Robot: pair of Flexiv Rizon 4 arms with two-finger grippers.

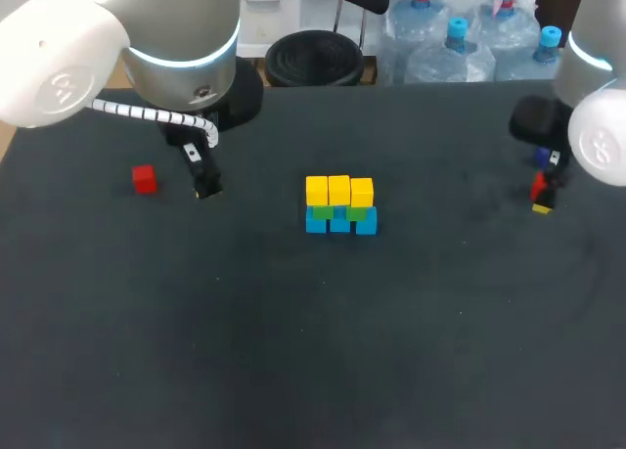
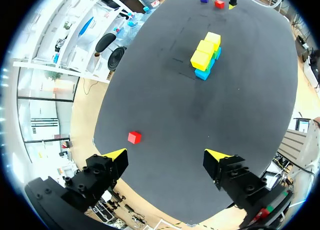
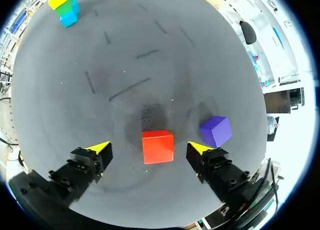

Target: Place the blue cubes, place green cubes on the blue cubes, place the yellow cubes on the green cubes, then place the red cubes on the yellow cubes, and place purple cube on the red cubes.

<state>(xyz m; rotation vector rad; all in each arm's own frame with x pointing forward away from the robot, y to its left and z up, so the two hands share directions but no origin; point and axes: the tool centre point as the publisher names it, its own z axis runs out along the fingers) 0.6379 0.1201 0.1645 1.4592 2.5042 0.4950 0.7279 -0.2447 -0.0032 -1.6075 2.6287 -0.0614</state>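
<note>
A good grasp required the right gripper (image 3: 150,148) to lower squarely and close on opposite flat faces, clearing the purple cube (image 3: 216,131) just beside one finger. Its fingers stood open, with the red cube (image 3: 157,146) centred between them and touching neither. The left gripper (image 2: 166,154) was likewise open, with a second red cube (image 2: 134,137) just ahead of one fingertip.

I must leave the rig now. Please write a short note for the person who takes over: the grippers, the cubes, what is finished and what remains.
Left gripper: jaws open and empty. A red cube lies on the table ahead of it, off to one side.
Right gripper: jaws open, either side of the other red cube, not touching it. The purple cube is just beside.
Done: blue cubes at mid-table, green cubes on them, yellow cubes on top.
To do: red cubes onto the yellow, then purple onto the red.
</note>
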